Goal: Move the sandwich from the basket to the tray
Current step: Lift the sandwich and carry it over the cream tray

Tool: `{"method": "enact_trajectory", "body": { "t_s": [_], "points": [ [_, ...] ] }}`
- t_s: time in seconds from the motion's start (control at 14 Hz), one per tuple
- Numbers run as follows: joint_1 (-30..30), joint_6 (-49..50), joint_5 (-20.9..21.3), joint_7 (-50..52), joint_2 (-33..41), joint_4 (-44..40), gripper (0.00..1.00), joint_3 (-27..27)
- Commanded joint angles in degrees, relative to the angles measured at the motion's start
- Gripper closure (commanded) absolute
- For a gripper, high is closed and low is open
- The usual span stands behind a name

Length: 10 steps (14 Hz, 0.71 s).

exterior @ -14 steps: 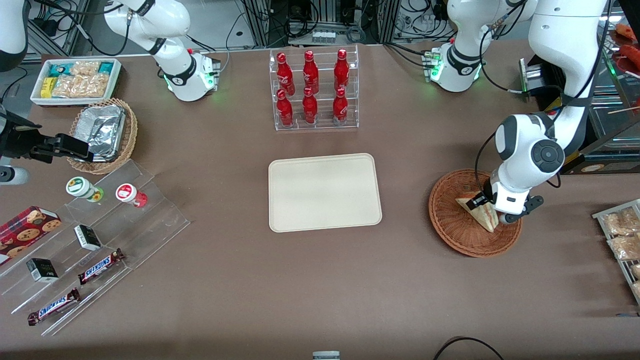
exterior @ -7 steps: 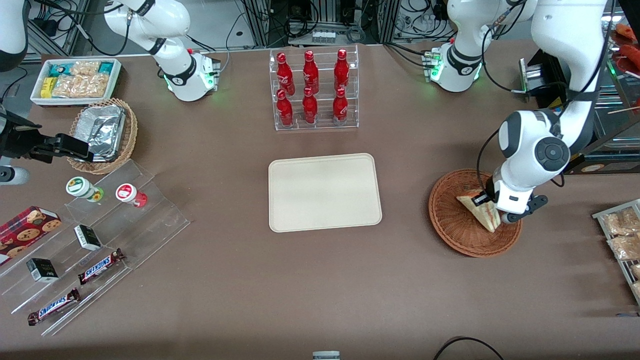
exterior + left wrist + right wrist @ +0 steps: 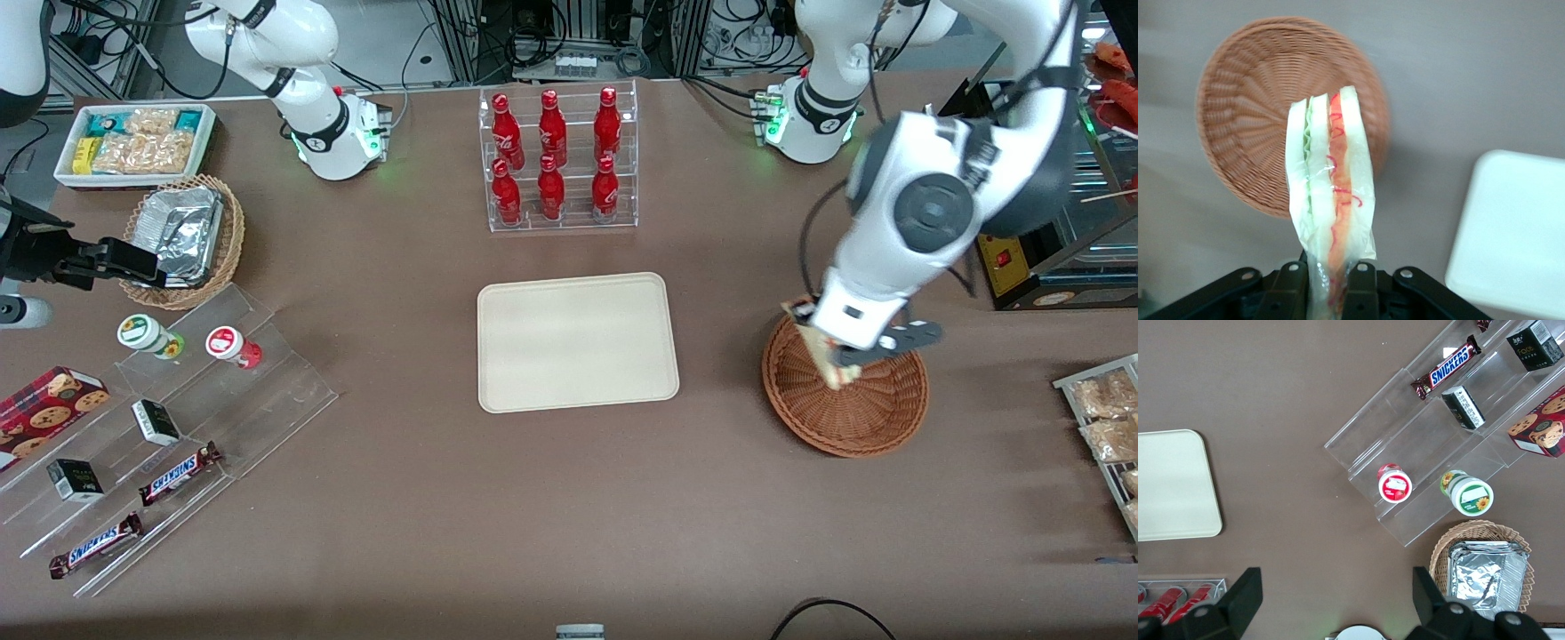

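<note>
My left gripper (image 3: 831, 354) (image 3: 1328, 287) is shut on the sandwich (image 3: 820, 351) (image 3: 1330, 193), a plastic-wrapped wedge of white bread with red-orange and green layers. It hangs lifted above the reddish-brown wicker basket (image 3: 858, 409) (image 3: 1245, 100), over the basket's edge nearest the tray. The basket below holds nothing else that I can see. The cream tray (image 3: 576, 341) (image 3: 1511, 233) (image 3: 1171, 487) lies bare in the middle of the table, toward the parked arm's end from the basket.
A clear rack of red bottles (image 3: 556, 160) stands farther from the front camera than the tray. Packets on a rack (image 3: 1102, 418) lie at the working arm's end. A tan basket with a foil container (image 3: 182, 236), a snack bin (image 3: 133, 142) and acrylic steps with candy bars (image 3: 169, 418) sit toward the parked arm's end.
The gripper has risen with the sandwich out of the basket and shifted toward the tray; the arm's wrist has swung up and toward the tray.
</note>
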<state>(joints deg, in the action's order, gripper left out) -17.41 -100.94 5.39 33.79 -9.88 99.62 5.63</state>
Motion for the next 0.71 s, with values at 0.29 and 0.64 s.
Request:
{"method": "enact_trajectory", "body": {
  "t_s": [0.29,0.64],
  "points": [
    [-13.6,2.1,-2.8,5.3,-16.6,-17.3,1.0,-0.4],
    [-21.0,-4.4,-3.6,9.8,-23.8,-20.5,1.0,-0.5]
  ]
}}
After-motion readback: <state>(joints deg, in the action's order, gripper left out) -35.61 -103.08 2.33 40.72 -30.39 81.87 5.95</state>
